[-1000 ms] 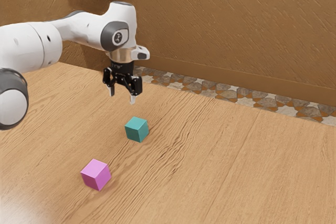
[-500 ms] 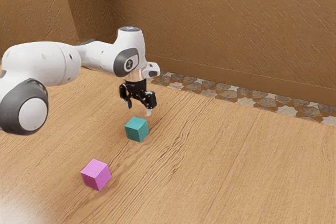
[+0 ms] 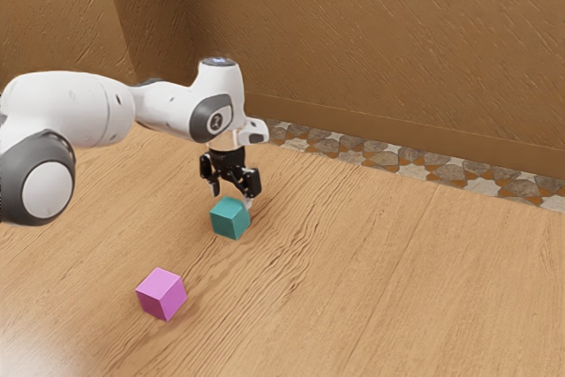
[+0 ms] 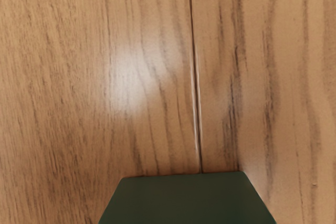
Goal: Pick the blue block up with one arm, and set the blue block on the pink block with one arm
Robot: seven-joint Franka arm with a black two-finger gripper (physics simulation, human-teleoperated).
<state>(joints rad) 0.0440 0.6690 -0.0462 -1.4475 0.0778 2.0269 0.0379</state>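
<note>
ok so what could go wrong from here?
1. The open hand hangs just above the blue block, which looks teal; if it is off-centre, a fingertip may land on the top and shove it.
2. A grip across corners could twist the block.
3. The pink block offers a small top, so a skewed hold may topple the stack.

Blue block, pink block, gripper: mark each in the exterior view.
blue block [image 3: 229, 219], exterior view, middle of the cube's visible faces.
pink block [image 3: 161, 294], exterior view, middle of the cube's visible faces.
gripper [image 3: 232, 194], exterior view, midway between its fingertips, just above the blue block.
</note>
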